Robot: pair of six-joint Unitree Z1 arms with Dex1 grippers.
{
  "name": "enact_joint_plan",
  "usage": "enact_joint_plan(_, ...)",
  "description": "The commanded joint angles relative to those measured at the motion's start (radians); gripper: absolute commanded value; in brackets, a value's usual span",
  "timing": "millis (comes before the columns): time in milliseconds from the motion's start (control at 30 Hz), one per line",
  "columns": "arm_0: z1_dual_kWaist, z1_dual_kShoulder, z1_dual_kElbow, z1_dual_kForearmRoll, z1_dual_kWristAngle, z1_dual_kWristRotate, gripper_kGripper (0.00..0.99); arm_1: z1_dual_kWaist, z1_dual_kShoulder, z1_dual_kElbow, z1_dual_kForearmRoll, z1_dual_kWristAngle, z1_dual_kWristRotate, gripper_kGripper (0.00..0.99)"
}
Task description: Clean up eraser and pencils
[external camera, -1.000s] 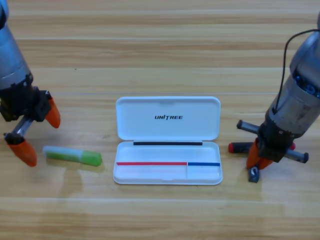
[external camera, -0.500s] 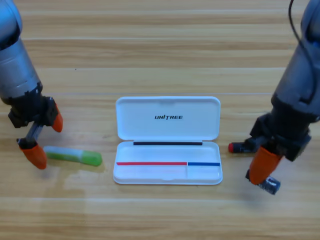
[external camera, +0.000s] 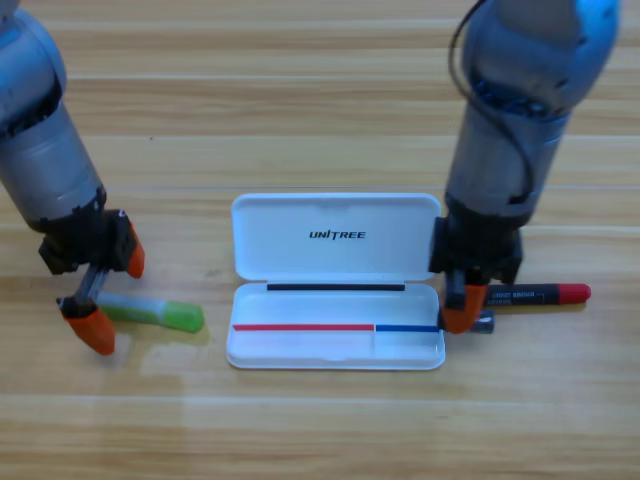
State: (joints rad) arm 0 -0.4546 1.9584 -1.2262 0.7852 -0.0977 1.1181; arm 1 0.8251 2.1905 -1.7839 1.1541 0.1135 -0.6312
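The white case point(external camera: 335, 352) lies open in the middle of the table. My right gripper point(external camera: 466, 319) hangs over the right edge of its tray, shut on the small black eraser point(external camera: 483, 322), which peeks out beside the orange jaw. Just right of that gripper the red pencil point(external camera: 540, 294) with its black middle lies flat on the wood. The pale green pencil point(external camera: 155, 313) lies left of the case. My left gripper point(external camera: 110, 292) stands open at that pencil's left end, one jaw above it and one below.
The case's lid point(external camera: 335, 235) lies flat behind the tray. Both grey arms come down from the upper corners, the right one leaning in over the lid's right end.
My right gripper has carried the eraser left and up to the case's right edge, uncovering the red pencil. The left gripper has shifted right onto the green pencil's left end.
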Motion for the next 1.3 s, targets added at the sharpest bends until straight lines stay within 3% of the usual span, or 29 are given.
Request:
enact_joint_plan(33, -0.042, 0.051, 0.034, -0.038, 0.013, -0.014, 0.989, 0.046, 0.086, -0.042, 0.01, -0.018, -0.025, 0.0)
enact_joint_plan(667, -0.05, 0.06, 0.082, -0.145, 0.035, -0.044, 0.986, 0.095, 0.14, -0.131, 0.007, 0.014, -0.025, 0.0)
enact_joint_plan(900, -0.05, 0.073, 0.086, -0.164, 0.041, -0.05, 0.907, 0.091, 0.147, -0.124, 0.007, 0.006, -0.025, 0.0)
enact_joint_plan(1133, -0.05, 0.082, 0.086, -0.167, 0.041, -0.046, 0.756, 0.086, 0.147, -0.115, 0.007, 0.003, -0.027, 0.0)
enact_joint_plan(1233, -0.05, 0.085, 0.083, -0.168, 0.046, -0.035, 0.604, 0.083, 0.144, -0.112, 0.007, 0.0, -0.027, 0.0)
enact_joint_plan(1267, -0.052, 0.086, 0.082, -0.168, 0.047, -0.031, 0.535, 0.082, 0.143, -0.111, 0.007, 0.002, -0.027, 0.025)
enact_joint_plan(1300, -0.052, 0.088, 0.08, -0.168, 0.049, -0.023, 0.445, 0.082, 0.141, -0.109, 0.007, 0.0, -0.025, 0.187)
